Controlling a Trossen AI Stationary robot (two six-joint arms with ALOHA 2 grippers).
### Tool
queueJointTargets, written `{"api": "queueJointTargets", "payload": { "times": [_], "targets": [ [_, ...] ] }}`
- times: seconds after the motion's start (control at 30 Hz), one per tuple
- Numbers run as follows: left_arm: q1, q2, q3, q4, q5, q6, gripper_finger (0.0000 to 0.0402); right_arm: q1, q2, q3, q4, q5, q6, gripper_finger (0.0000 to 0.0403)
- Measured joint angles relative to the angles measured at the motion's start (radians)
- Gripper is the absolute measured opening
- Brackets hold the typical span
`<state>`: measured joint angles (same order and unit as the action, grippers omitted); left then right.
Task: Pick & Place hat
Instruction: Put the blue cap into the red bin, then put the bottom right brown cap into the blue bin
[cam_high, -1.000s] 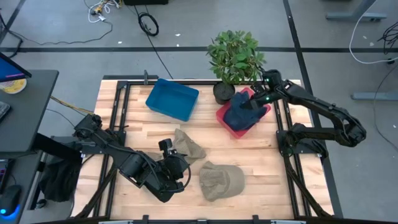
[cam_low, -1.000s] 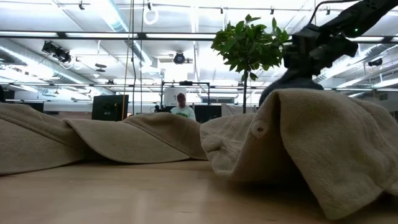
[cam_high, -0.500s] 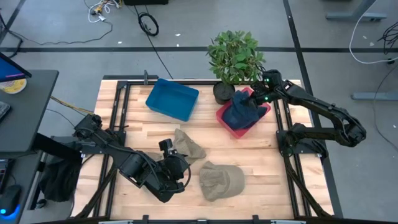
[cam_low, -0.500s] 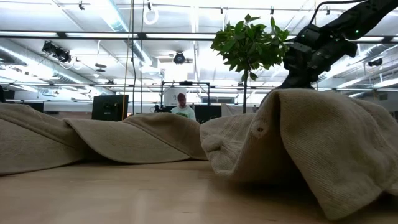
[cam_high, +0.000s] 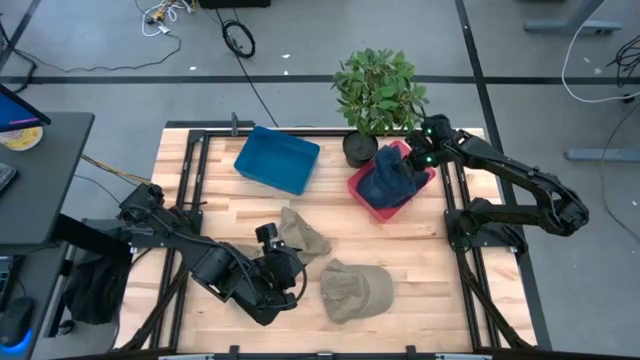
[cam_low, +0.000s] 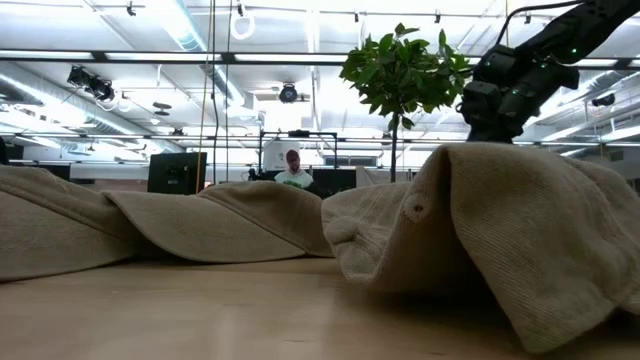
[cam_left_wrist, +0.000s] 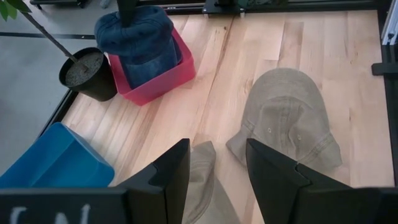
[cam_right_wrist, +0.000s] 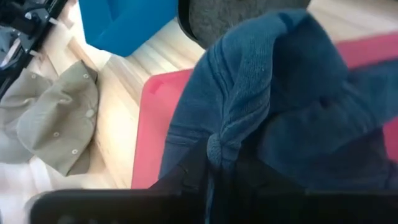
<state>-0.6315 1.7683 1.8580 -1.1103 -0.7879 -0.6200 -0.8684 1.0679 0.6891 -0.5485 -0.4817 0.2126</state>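
High view shows you, going from left to right, first the left gripper (cam_high: 285, 262) low over the near part of the table (cam_high: 420, 300), its fingers half apart and holding nothing. Just beside it lies one tan hat (cam_high: 303, 234), a little toward the far side. A second tan hat (cam_high: 357, 290) lies near it toward the right, with its long axis running left to right. Further right, the blue hat (cam_high: 388, 178) sits in the red bin (cam_high: 368, 203) next to the plant pot (cam_high: 358, 148). The right gripper (cam_high: 420, 150) is at that hat's far right edge; you cannot tell if it still pinches the cloth. For the tan hats, your left arm is clearly nearer.
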Motion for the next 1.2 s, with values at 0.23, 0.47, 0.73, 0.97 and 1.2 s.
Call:
{"api": "queueJointTargets", "payload": {
  "times": [0.23, 0.47, 0.73, 0.97, 1.2],
  "targets": [
    [0.0, 0.0, 0.0, 0.0, 0.0, -0.004, 0.016, 0.0, 0.0, 0.0, -0.047, -0.005, 0.076, 0.0141],
    [0.0, 0.0, 0.0, -0.002, 0.0, -0.005, 0.016, 0.0, -0.034, 0.0, -0.044, 0.028, 0.112, 0.0269],
    [0.0, 0.0, 0.0, -0.01, 0.01, -0.005, 0.016, -0.007, -0.175, 0.051, -0.097, 0.107, 0.172, 0.0272],
    [0.021, 0.0, 0.0, -0.01, 0.031, -0.002, 0.016, -0.005, -0.299, 0.069, -0.231, 0.083, 0.202, 0.0252],
    [0.098, 0.0, 0.0, -0.046, 0.21, 0.089, 0.016, 0.04, -0.437, 0.069, -0.283, -0.016, 0.269, 0.0232]
  ]
}}
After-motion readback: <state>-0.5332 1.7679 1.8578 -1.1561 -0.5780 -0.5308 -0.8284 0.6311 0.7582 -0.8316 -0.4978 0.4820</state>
